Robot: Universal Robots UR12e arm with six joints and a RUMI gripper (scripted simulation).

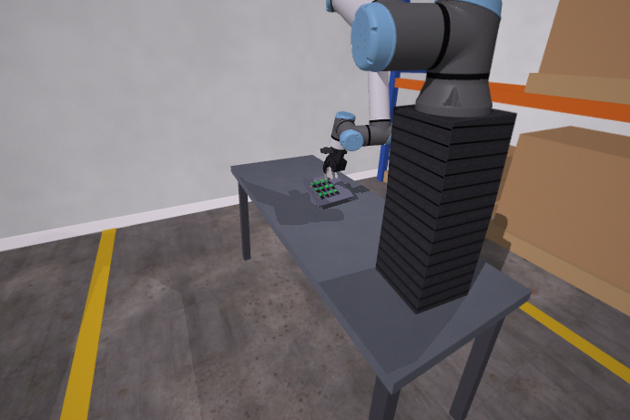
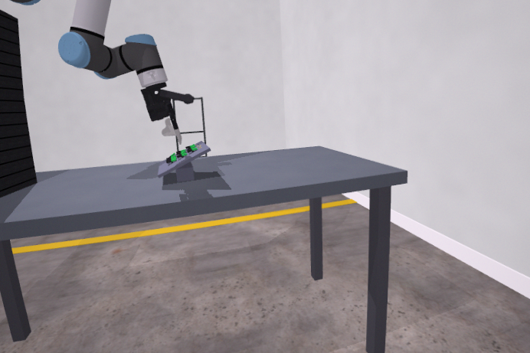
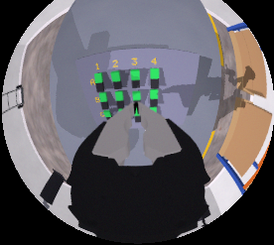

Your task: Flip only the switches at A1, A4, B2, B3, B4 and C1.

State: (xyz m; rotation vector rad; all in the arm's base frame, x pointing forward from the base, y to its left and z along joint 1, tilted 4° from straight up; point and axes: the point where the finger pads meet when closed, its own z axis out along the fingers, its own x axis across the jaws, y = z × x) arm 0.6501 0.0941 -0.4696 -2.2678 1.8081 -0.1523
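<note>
A small grey switch panel (image 1: 328, 191) stands tilted on the grey table, with green-and-black rocker switches in lettered rows and columns numbered 1 to 4. It also shows in the exterior view (image 2: 184, 158) and in the wrist view (image 3: 127, 92). My gripper (image 3: 136, 103) is shut and empty, its fingertips together just above the switch in column 3 of row B (image 3: 136, 97). In the top and exterior views the gripper (image 1: 330, 172) (image 2: 176, 136) hangs just over the panel. My fingers hide most of row C and anything below it.
The arm's black ribbed pedestal (image 1: 443, 204) stands on the near end of the table. A blue and orange rack with brown boxes (image 1: 573, 136) is behind it. A thin black wire frame (image 2: 194, 116) stands behind the panel.
</note>
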